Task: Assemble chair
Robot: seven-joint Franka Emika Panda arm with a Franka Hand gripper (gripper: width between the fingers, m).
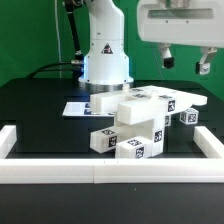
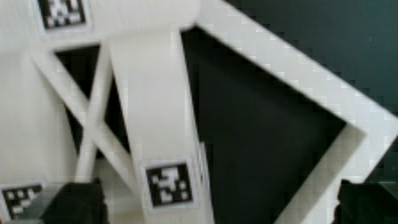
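A partly built chair is lying mid-table (image 1: 30,112), inside the border rails (image 1: 100,172) and just beside the marker board (image 1: 76,107). I am seeing the gripper (image 1: 186,62) hovering well above, spread and empty. I am judging that descending onto the joined pieces risks toppling them.

No word, number or brand name can be read in either view. Only black-and-white square tags are seen. In the exterior view they are carried on the joined chair parts (image 1: 140,118), with several front tags (image 1: 131,150) facing the camera, and on the marker board (image 1: 78,107) behind. In the wrist view a blurred tag (image 2: 169,184) is shown on a white bar (image 2: 151,100). A small dark mark on the arm's base (image 1: 100,47) is too small to be made out.
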